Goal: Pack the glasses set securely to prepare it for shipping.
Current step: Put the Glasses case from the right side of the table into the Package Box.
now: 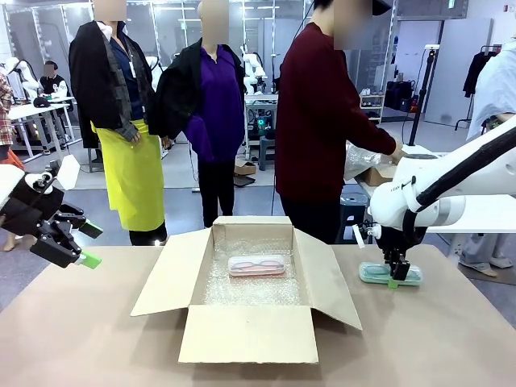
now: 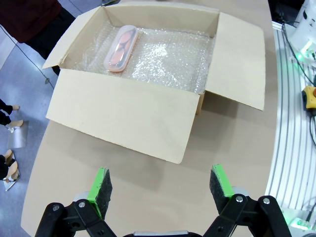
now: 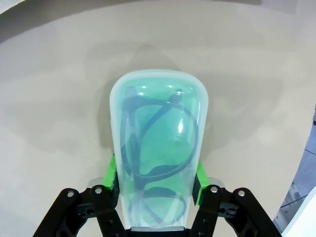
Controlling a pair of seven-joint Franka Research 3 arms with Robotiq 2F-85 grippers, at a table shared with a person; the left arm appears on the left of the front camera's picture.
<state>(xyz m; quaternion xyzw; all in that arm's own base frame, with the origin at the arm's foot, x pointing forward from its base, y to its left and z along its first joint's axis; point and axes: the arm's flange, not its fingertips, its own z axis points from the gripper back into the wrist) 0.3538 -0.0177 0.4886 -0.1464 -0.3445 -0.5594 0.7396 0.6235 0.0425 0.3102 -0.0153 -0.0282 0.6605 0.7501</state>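
Nearest, the left tool [image 2: 160,182] hangs over the bare tabletop [image 1: 81,339] with its jaws spread as wide as they go and nothing between them, parked clear of the work so the other arm has room. Beyond it the cardboard box [image 2: 123,113] stands with all flaps folded out, its floor lined with bubble wrap [image 2: 168,59] as cushioning for shipping. The pink case [image 1: 256,264] lies flat on that lining towards the far wall. To the box's right, the mint-green case [image 3: 158,123] rests flat on the tabletop, outside the box. The right tool [image 3: 155,170] stands straight down over it, green pads [image 3: 112,173] set against both long sides, a grip across the narrow width, likely for lifting it. A person [image 1: 322,105] stands at the far side.
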